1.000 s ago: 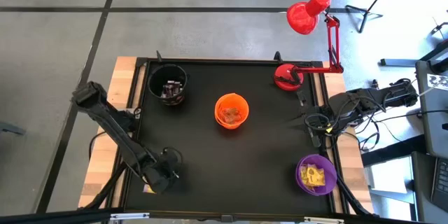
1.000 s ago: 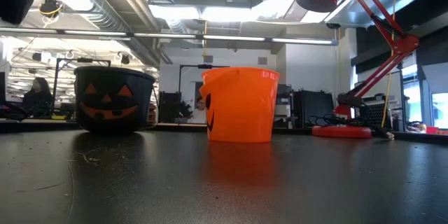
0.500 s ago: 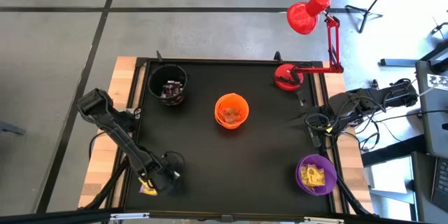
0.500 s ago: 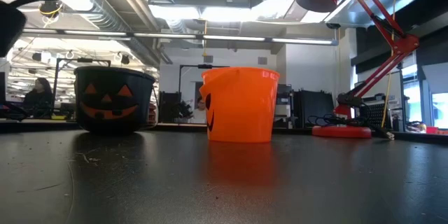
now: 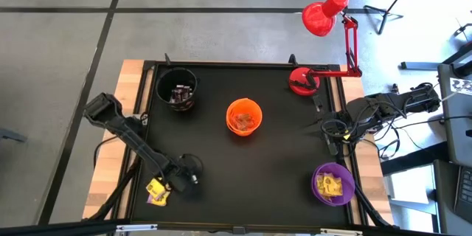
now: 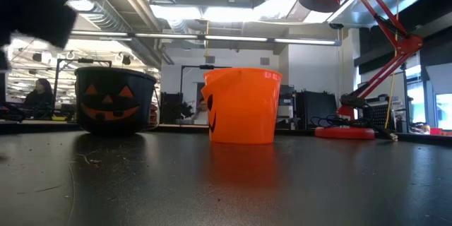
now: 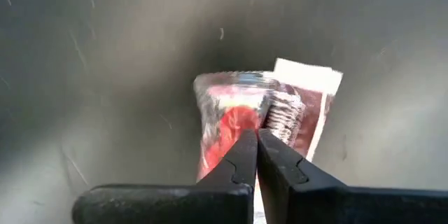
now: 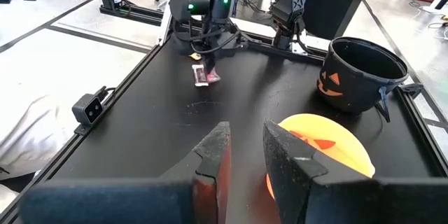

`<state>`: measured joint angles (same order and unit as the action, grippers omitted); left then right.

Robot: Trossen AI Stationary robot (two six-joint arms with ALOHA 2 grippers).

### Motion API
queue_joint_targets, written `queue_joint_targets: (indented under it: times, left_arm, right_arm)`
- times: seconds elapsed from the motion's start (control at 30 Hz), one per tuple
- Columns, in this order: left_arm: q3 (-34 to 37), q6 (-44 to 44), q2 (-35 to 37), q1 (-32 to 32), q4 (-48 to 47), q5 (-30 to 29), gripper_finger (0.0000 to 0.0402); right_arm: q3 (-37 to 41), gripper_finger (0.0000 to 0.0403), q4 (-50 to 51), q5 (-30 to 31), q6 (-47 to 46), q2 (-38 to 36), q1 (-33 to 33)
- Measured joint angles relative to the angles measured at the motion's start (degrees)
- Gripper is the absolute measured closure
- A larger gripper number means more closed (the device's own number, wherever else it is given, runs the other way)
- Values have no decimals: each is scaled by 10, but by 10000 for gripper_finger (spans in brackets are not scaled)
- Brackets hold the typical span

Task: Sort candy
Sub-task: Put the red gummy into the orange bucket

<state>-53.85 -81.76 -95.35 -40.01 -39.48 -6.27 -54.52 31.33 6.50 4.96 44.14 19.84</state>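
Over on the left, the left gripper (image 5: pixel 193 179) sits low at the near-left part of the table (image 5: pixel 280 155), fingers shut above a candy (image 7: pixel 241 122) in clear wrap with red inside; a second piece with a dark red, white-ended wrapper (image 7: pixel 304 108) is pressed right beside it at the fingertips. In the right wrist view that same candy (image 8: pixel 205 76) lies just under the gripper, on the table. Just behind the gripper, at the table's edge, lies a yellow packet (image 5: pixel 157 189). Up and beyond the gripper stands the black cup (image 5: pixel 177 88) with dark sweets inside. Further right, the orange cup (image 5: pixel 244 116) holds the middle, well apart from the gripper. Far right, the purple cup (image 5: pixel 332 184) carries yellow candies. The right gripper (image 8: pixel 245 147) waits above the orange cup's side, fingers a narrow gap apart, holding nothing.
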Motion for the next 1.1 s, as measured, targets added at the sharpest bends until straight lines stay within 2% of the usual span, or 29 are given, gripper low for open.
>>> queue_joint_targets:
  times: [0.3, 0.53, 0.7, 0.8, 0.93, 1.1]
  left_arm:
    - [-104, 109, 0, 34, -94, -103, 401]
    - [-184, 214, 1, 50, -96, -195, 401]
    - [-213, 267, 2, 64, -92, -231, 401]
    - [-211, 285, 1, 76, -87, -223, 401]
    - [-199, 319, -13, 95, -65, -179, 395]
    - [-198, 362, -44, 120, -55, -126, 346]
  right_arm:
    - [0, 320, 0, 2, -2, 0, 0]
    - [0, 320, 0, 2, -2, 0, 0]
    - [0, 320, 1, 2, -2, 0, 0]
    - [4, 320, -8, 2, -2, 0, 0]
    - [23, 320, -14, 1, -2, 0, 0]
    - [36, 320, -16, 1, -2, 0, 0]
